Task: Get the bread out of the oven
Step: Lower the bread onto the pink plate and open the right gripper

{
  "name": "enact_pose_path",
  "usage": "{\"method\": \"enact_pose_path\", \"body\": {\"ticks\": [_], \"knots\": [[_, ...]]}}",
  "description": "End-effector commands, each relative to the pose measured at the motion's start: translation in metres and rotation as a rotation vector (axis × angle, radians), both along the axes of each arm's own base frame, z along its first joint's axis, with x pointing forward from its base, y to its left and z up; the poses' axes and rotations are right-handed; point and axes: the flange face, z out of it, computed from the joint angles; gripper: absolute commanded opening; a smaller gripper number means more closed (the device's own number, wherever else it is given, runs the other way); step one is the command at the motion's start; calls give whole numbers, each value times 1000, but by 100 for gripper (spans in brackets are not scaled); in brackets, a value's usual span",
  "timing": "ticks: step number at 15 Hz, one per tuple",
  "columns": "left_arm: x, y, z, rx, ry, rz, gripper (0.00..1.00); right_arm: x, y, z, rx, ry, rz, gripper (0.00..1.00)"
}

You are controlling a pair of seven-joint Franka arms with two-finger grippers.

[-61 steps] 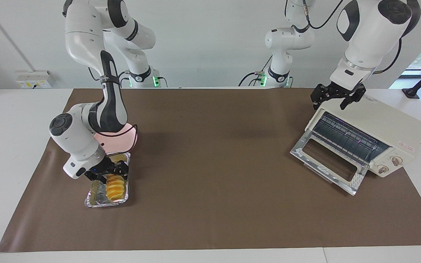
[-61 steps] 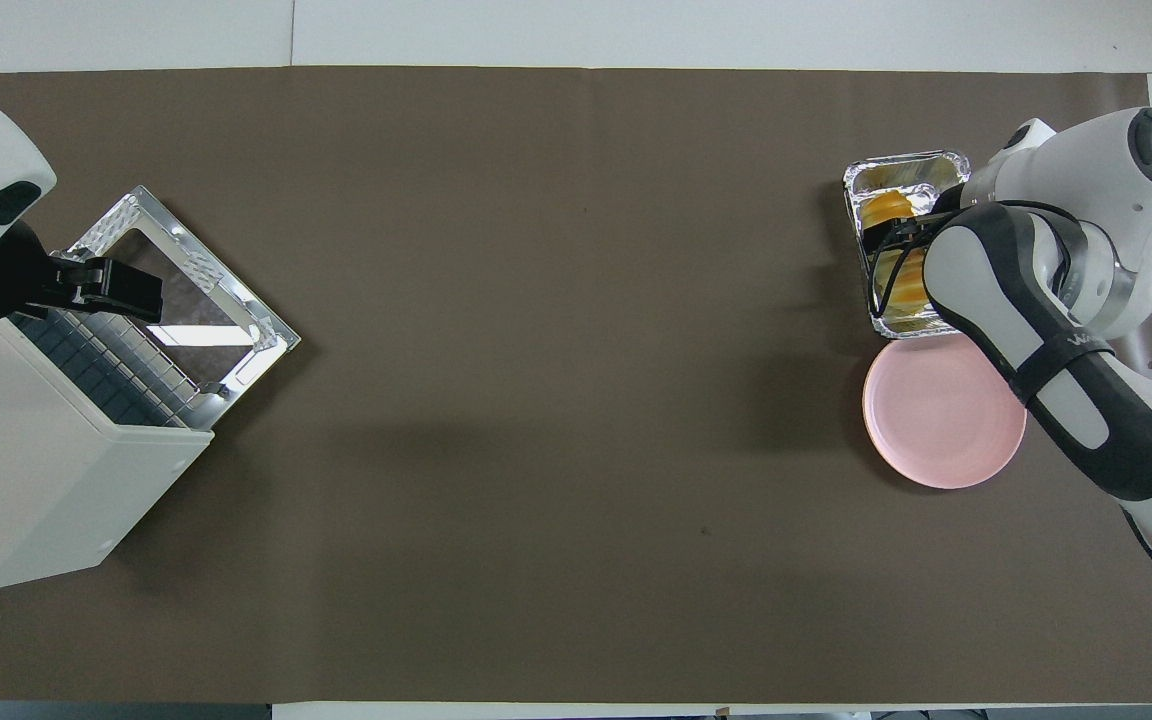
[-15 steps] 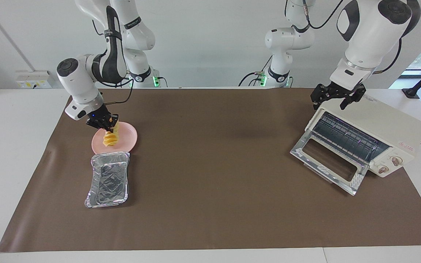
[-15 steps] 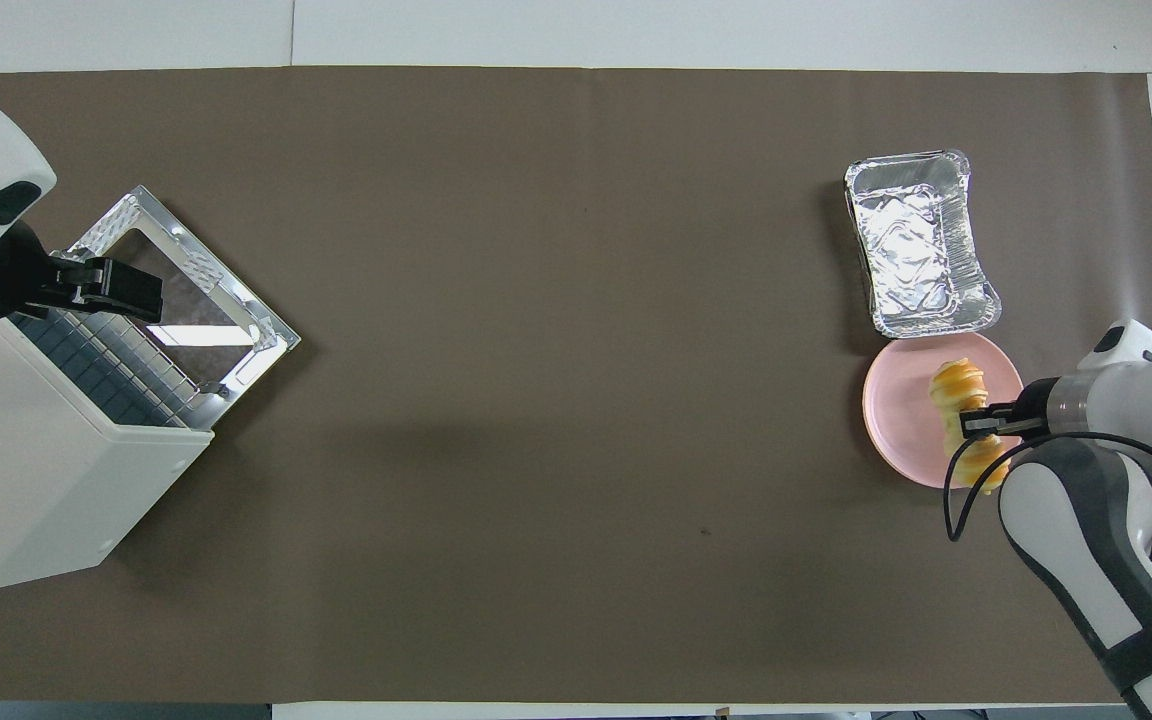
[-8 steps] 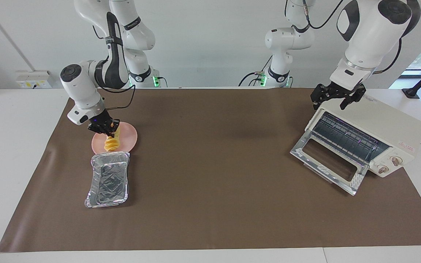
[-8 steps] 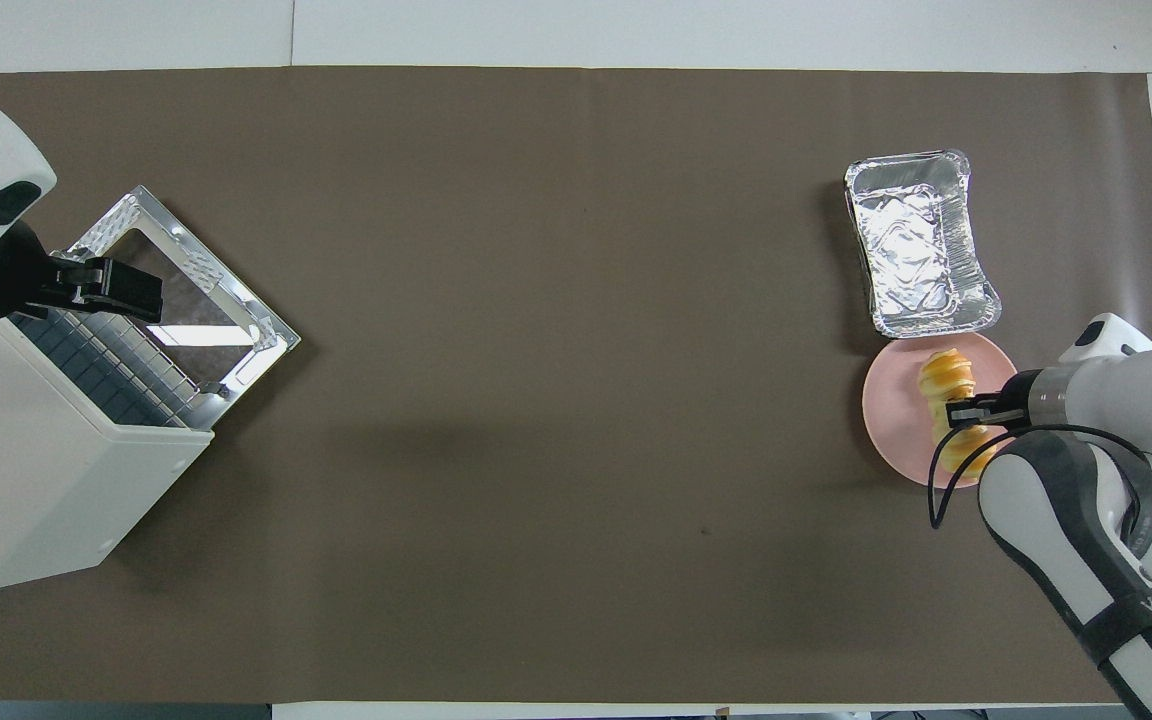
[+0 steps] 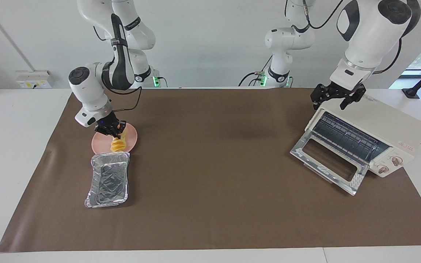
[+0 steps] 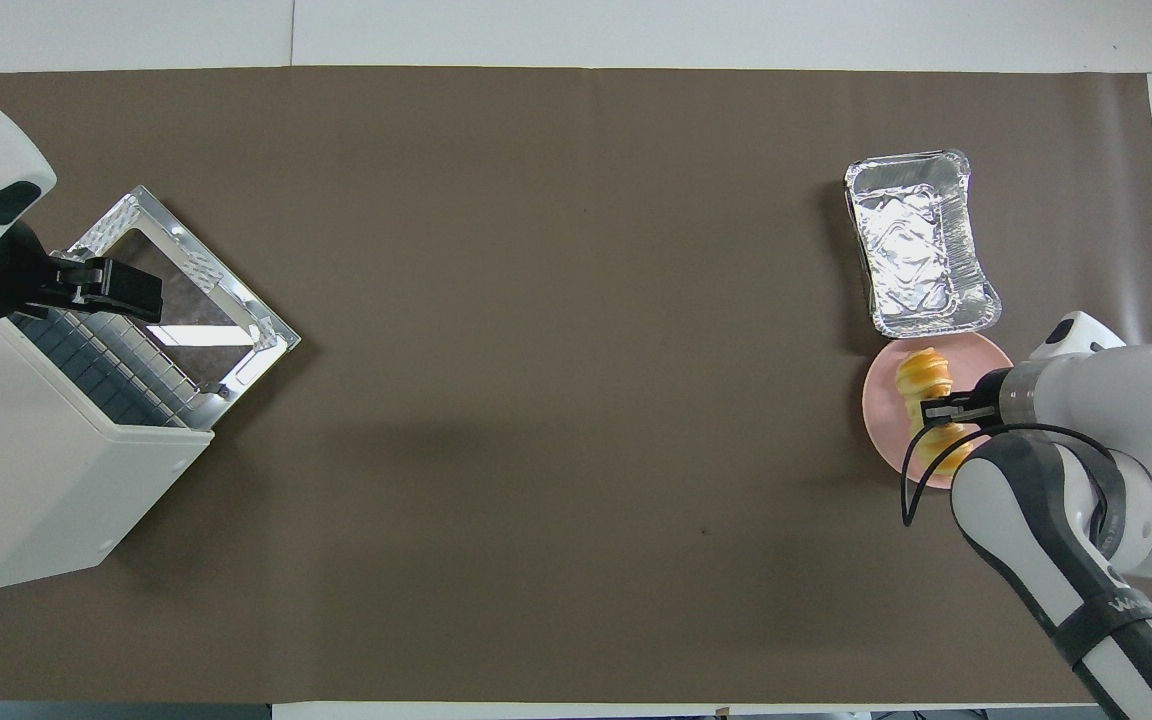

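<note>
The bread [image 7: 119, 143], a golden ridged loaf, lies on the pink plate [image 7: 133, 136]. My right gripper [image 7: 113, 128] is shut on the bread, holding it about its middle in the overhead view, bread [image 8: 924, 385], right gripper [image 8: 939, 410]. The cream-white oven [image 7: 378, 124] stands at the left arm's end of the table. Its glass door [image 7: 327, 166] is dropped open and its wire rack is bare. My left gripper [image 7: 336, 98] waits open over the oven's top front edge, also in the overhead view as left gripper [image 8: 126, 290].
An empty silver foil tray [image 7: 109, 179] lies beside the plate, farther from the robots, and shows as foil tray [image 8: 921, 240] in the overhead view. A brown mat [image 7: 210, 164] covers the table between the plate and the oven [image 8: 26, 480].
My right gripper lifted the bread out of the foil tray and carried it over the pink plate. Over the last second it has come down and shifted a little toward the table's middle. The left arm has not moved.
</note>
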Motion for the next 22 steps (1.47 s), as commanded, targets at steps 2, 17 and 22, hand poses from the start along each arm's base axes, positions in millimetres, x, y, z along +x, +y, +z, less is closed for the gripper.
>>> {"method": "enact_pose_path", "body": {"ticks": [2,17,22], "knots": [[-4,3,2,-13,-7,9,100,1,1,4,-5,-7,-9,100],[-4,3,2,-13,-7,9,100,42,0,138,17,54,12,100],[-4,3,2,-13,-7,9,100,35,-5,216,-13,74,21,100]]}}
